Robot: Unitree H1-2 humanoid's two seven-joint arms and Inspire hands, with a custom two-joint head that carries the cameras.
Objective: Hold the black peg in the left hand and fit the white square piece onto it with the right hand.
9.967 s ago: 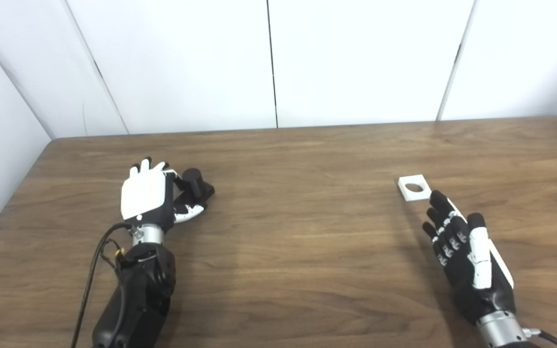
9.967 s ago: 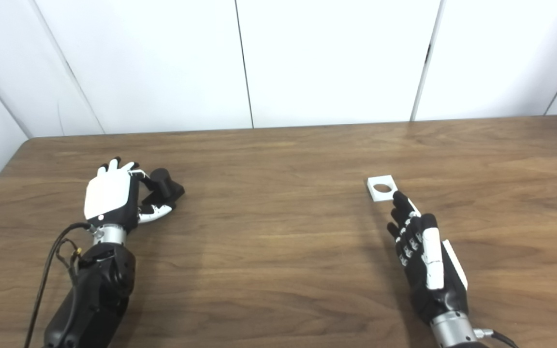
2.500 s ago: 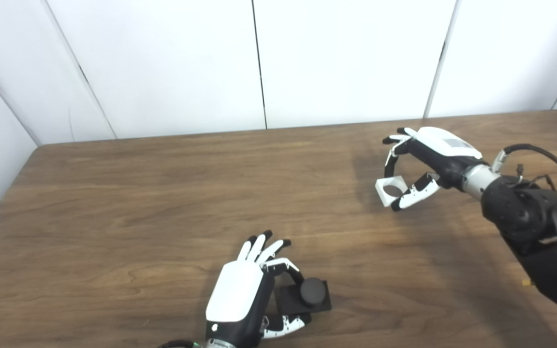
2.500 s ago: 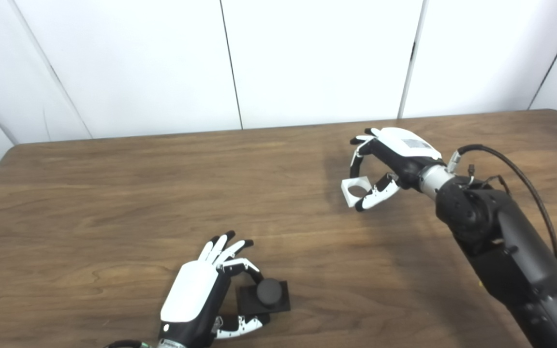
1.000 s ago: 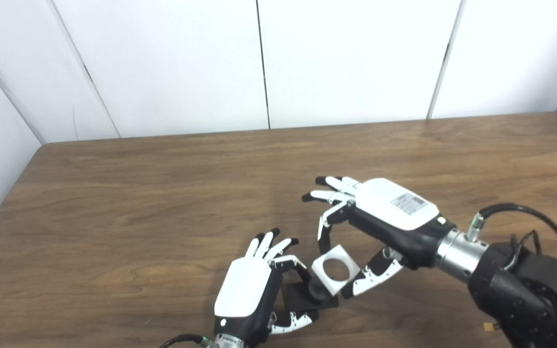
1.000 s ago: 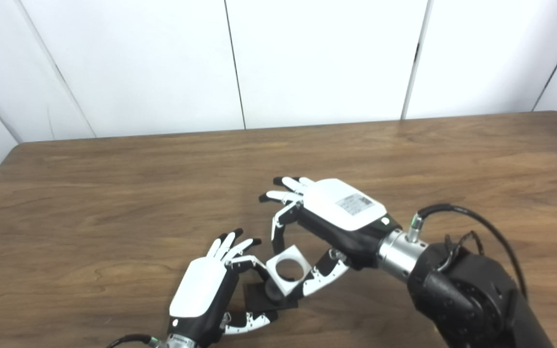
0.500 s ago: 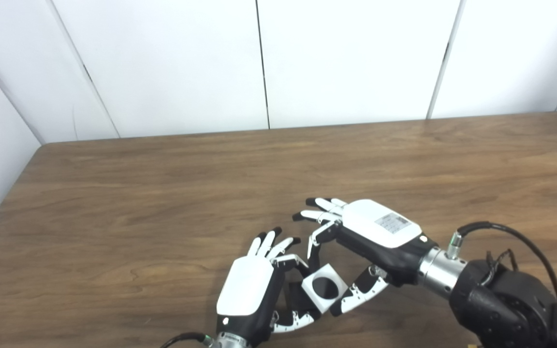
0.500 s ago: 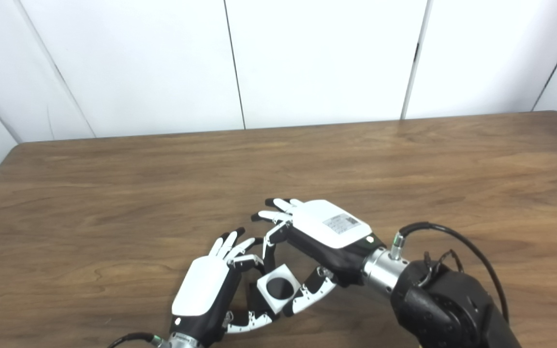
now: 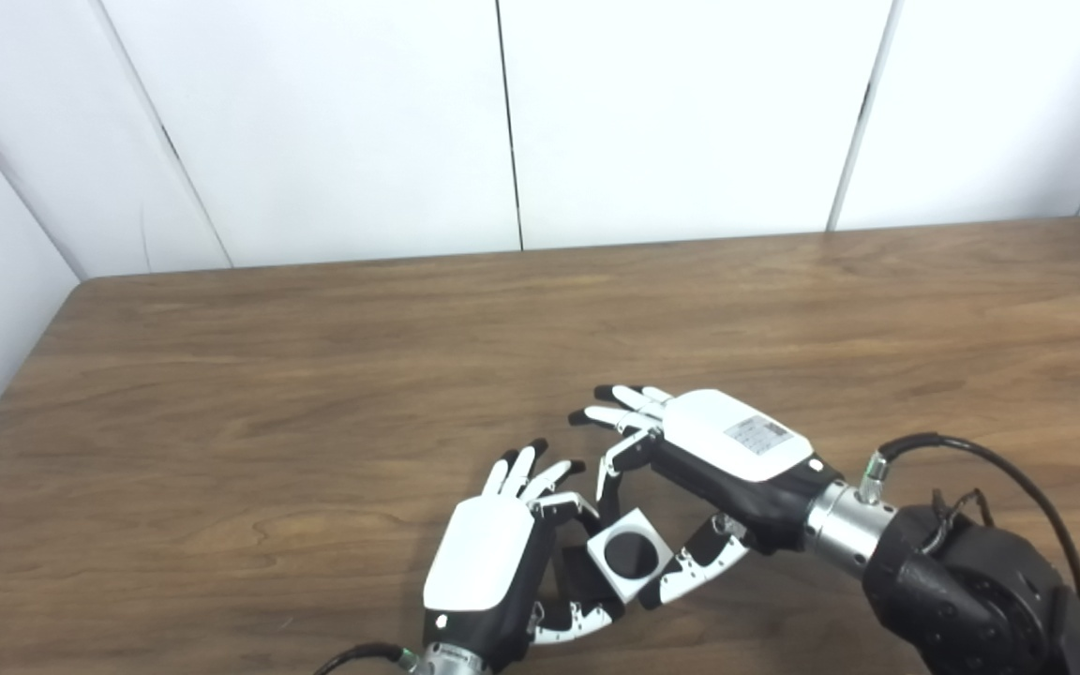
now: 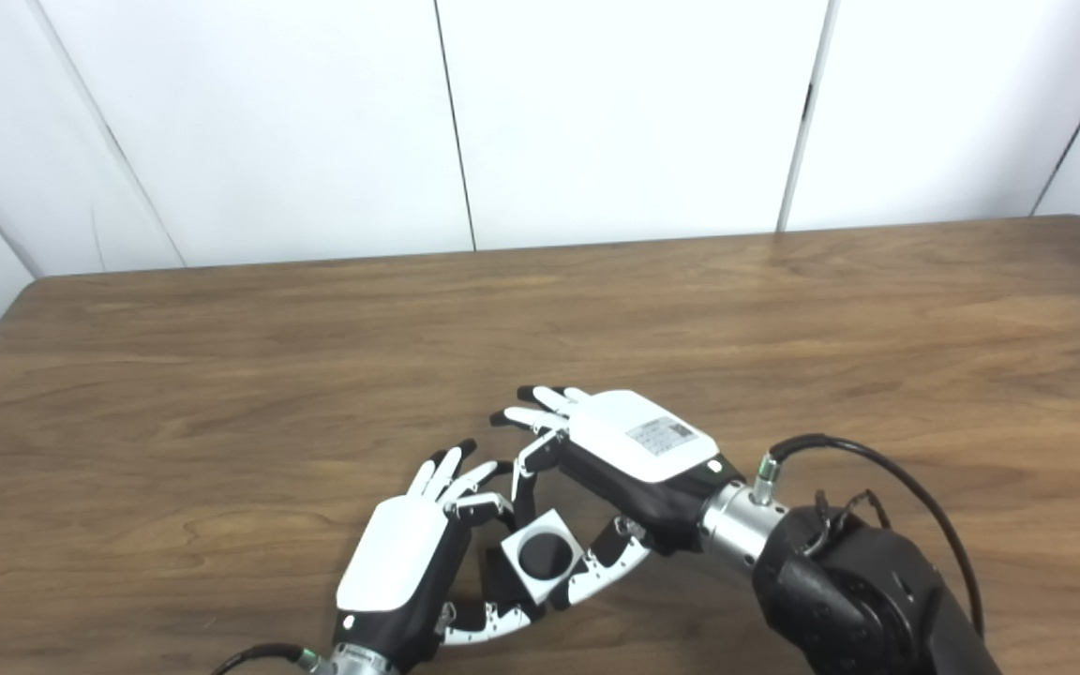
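Since half a second ago almost nothing has shifted; both hands and the white square piece (image 9: pixel 629 554) are in nearly the same place over the wooden table (image 9: pixel 315 375), and ten seconds ago the two hands were well apart at opposite sides. Right hand (image 9: pixel 718 459) pinches the white square piece between thumb below and a curled finger above, its other fingers (image 9: pixel 620 405) stretched out beyond; the piece lies just off the left hand's fingertip side, between the two hands. Black fills its round hole, which is the top of the black peg (image 10: pixel 545 554); how far it is seated cannot be told. Left hand (image 9: pixel 488 562) curls around the peg's dark base, thumb beneath it, remaining fingers fanned forward.
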